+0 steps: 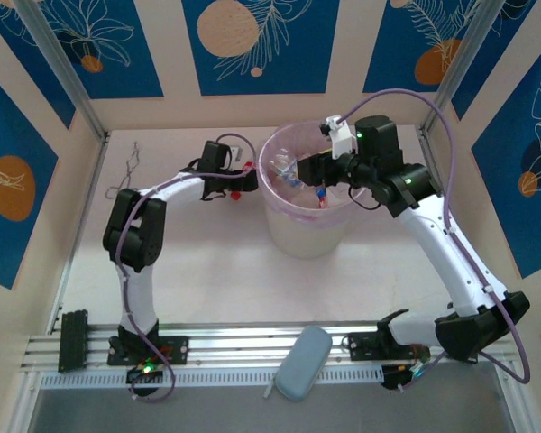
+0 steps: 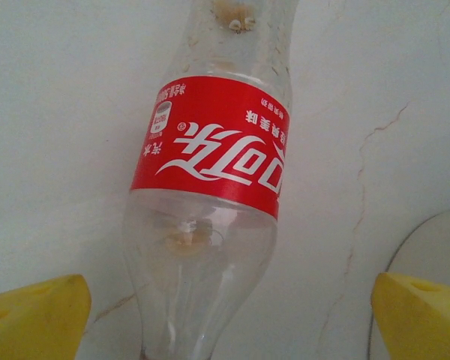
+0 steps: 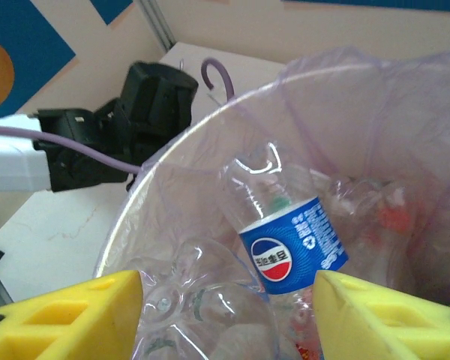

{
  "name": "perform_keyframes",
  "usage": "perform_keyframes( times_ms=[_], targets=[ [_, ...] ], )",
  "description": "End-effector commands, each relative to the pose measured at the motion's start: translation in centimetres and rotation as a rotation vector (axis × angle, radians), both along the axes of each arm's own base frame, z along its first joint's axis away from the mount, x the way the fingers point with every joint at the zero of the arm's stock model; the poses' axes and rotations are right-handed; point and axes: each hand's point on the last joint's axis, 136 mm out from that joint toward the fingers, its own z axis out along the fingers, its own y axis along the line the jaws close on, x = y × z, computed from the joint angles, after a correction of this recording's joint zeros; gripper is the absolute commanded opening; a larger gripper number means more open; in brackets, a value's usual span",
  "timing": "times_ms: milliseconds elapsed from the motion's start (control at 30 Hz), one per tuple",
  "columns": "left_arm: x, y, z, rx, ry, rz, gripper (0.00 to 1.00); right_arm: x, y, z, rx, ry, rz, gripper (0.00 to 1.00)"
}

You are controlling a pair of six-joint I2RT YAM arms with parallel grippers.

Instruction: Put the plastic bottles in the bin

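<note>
Red-label clear bottle (image 2: pixel 210 142) lies flat on the white table (image 2: pixel 52 112), neck end toward my left wrist camera, base away. Left gripper (image 2: pixel 229 319) straddles the neck end: yellow fingers (image 2: pixel 37 315) spread wide, one each side, both clear of the plastic. Nothing pinched there. A curved edge at lower right of that view looks like the bin's foot, can't confirm.

Top camera: left gripper sits low on the table just beside the left wall of the bin (image 1: pixel 302 236). That bottle is outside the bin, close to it. Bin is the big translucent lilac bucket, upright, mid-table toward the far side.

Right gripper (image 3: pixel 225 315) hangs over the bin's mouth, pointing down into it. Its pads (image 3: pixel 394 315) are apart. Blue-label bottle (image 3: pixel 292 244) sits tilted inside the bin, in line with the gap between them but further down. I see neither pad touching it, so I read that pincer as spread and holding nothing. Several more clear bottles (image 3: pixel 187 292) are piled in the bin around it, some with red on them at the right side, too blurred to count.

Off-task stuff: metal forceps (image 1: pixel 126 176) at the far left of the table, well apart from both grippers. Grey-blue pouch (image 1: pixel 304 363) on the near rail between the arm bases.
</note>
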Motion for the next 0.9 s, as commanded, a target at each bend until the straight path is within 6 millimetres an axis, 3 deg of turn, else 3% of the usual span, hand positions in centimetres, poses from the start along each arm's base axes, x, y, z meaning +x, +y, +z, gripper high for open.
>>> perform_keyframes(
  times_ms=[0, 333, 600, 867],
  targets=[
    [0.4, -0.3, -0.8, 0.042, 0.001, -0.025, 0.97, -1.2, -1.1, 3.6, 0.036, -0.067, -0.005, 0.64],
    [2.1, -0.1, -2.8, 0.117, 0.014, -0.031, 0.97, -2.8, -5.1, 3.6, 0.068, -0.063, -0.107, 0.68],
    [2.6, -0.6, -3.8, 0.102, 0.044, -0.027, 0.76, -3.3, -6.6, 3.2, 0.081, -0.042, -0.149, 0.7],
    [2.7, 0.5, -1.8, 0.101, 0.009, 0.001, 0.62, -3.5, -7.1, 2.6, 0.089, -0.024, -0.168, 0.7]
  ],
)
